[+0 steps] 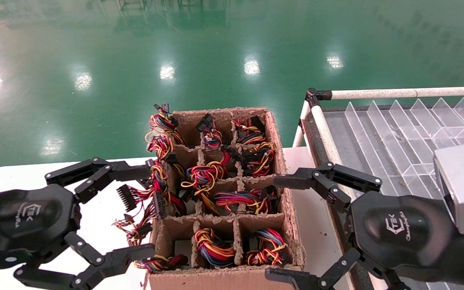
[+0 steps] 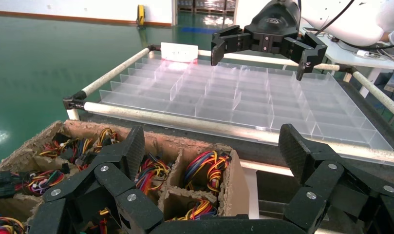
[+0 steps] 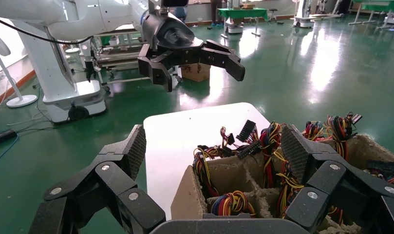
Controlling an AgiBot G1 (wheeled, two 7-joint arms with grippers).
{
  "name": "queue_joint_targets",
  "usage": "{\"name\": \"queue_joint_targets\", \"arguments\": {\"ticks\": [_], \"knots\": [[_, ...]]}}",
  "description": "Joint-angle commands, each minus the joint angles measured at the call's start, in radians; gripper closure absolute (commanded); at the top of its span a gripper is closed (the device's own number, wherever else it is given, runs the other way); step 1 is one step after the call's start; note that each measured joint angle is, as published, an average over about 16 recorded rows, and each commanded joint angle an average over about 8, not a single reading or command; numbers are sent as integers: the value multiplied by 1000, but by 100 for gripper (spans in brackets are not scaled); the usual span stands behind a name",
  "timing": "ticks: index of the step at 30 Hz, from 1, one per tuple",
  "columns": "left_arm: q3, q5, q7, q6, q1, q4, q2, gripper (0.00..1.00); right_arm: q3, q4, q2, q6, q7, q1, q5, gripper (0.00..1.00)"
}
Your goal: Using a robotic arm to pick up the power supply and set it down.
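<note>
Both hands, left (image 1: 95,217) and right (image 1: 308,229), had fingers spread, empty; power supplies (image 1: 216,245) looked heavy, rigid—grip the casing, not wires.

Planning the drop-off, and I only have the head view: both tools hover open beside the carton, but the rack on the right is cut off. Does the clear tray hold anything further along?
Observer: The left wrist view takes in the clear tray across its width. No compartment that shows there holds a part.
Operator: Anything along its edges?
Observer: A small white card stands at a corner away from the carton, by the rail.
Operator: How high is the right tool over the tray?
Observer: In that same view the right tool hangs open, raised well above the dividers and touching nothing.
</note>
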Motion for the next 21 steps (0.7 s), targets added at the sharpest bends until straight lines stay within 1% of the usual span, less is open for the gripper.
{"name": "queue_joint_targets", "arguments": {"ticks": [1,13,14,21], "knots": [[0,0,0,0,0,0,0,0,0,0,0,0,0,0,0,0],[0,0,0,0,0,0,0,0,0,0,0,0,0,0,0,0],[0,0,0,0,0,0,0,4,0,0,0,0,0,0,0,0],[0,0,0,0,0,0,0,91,0,0,0,0,0,0,0,0]]}}
